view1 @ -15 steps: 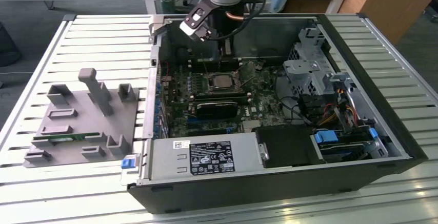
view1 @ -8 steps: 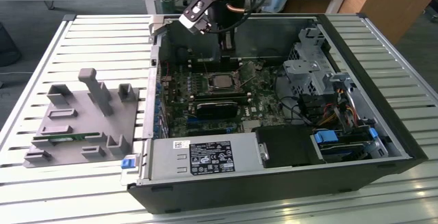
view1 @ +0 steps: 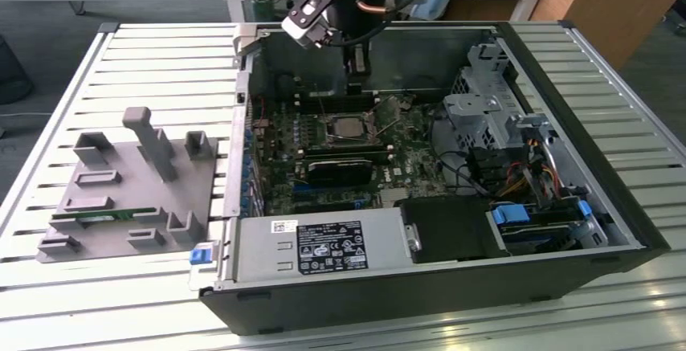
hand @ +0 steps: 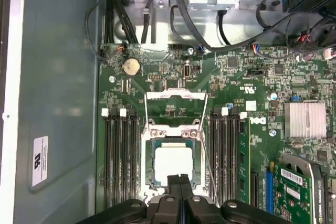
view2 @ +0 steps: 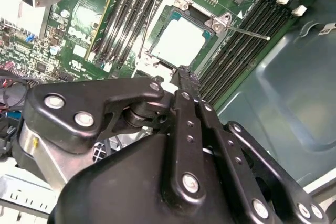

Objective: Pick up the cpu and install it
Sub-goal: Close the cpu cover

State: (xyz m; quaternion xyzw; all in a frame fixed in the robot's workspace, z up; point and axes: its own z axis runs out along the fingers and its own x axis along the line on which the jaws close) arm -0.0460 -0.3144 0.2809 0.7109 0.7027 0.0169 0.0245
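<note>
Now the cpu lies flat in its square socket on the green motherboard. The motherboard is inside the open computer case, which lies on its side on the slatted counter. The socket is nearer the counter's far edge in the exterior view. The metal hold-down frame is flipped up, so the chip is not clamped.

The end effector hangs several centimetres above the chip. Its two black fingers are pressed together and hold nothing.

The cpu is a small, thin square with a pale, shiny metal top and a thin darker rim. I think it is very light and stiff, and it will not bend. The smooth top looks slippery. I think the underside and the socket below it are easy to hurt. So it is best held by two opposite edges, gently, and kept level.
</note>
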